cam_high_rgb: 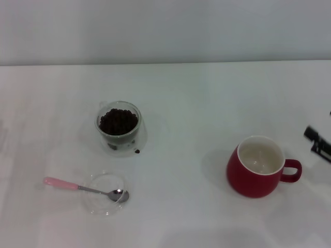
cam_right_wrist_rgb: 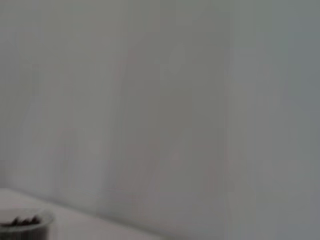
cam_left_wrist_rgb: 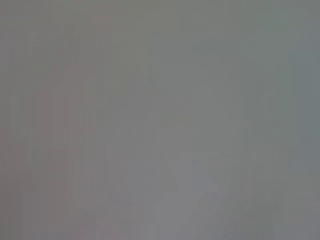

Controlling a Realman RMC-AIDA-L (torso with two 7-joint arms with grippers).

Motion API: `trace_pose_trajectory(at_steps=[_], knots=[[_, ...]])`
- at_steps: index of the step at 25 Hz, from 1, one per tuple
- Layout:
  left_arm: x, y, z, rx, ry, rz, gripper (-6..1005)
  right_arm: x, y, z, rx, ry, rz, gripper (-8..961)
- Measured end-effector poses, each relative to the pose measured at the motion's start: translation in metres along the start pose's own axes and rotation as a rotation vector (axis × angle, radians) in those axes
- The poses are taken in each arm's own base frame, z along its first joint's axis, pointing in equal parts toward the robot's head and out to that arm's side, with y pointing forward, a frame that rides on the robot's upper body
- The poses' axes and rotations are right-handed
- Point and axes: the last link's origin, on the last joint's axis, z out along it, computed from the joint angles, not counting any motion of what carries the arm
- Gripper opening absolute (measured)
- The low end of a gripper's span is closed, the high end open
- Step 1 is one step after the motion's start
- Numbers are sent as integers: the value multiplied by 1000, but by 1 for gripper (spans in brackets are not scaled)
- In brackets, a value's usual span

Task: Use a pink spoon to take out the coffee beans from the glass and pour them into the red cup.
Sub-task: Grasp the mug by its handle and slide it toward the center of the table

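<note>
Resting across a clear dish (cam_high_rgb: 105, 194) at 7 o'clock, the pink spoon (cam_high_rgb: 85, 188) lies untouched. The glass (cam_high_rgb: 119, 126) holds the coffee beans (cam_high_rgb: 118, 121) at 10 o'clock, well apart from the red cup (cam_high_rgb: 258, 166) at 4 o'clock, with open table (cam_high_rgb: 196, 98) between. The right gripper (cam_high_rgb: 319, 142) shows at the 3 o'clock edge; its fingers are open. Of the wrist views, only the right one catches the glass rim (cam_right_wrist_rgb: 25, 222).

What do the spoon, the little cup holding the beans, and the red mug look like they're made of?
The pink-handled teaspoon: shiny bowl and neck reflect like polished metal; the matte pale pink handle is probably plastic or coated. The small clear cup of dark beans: see-through walls suggest glass. The rounded dark red mug: glossy red outside and cream inside suggest glazed ceramic.
</note>
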Motion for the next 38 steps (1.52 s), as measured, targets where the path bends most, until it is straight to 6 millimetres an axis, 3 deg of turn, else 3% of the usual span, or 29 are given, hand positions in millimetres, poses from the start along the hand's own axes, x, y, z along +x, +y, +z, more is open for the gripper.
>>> trace_pose_trajectory(at_steps=[6,13,29,38], knots=[[1,2,2,-14,4,5,769,13,11,-20,-7,58,33,825],[5,1,5,-18,18,14,770,24,21,-28,-23,104,58,825],[6,1,3,-13,30,6,769,39,31,-22,-33,175,37,825],[4,2,2,-18,24,4,770,46,36,-9,-31,190,-24,824]])
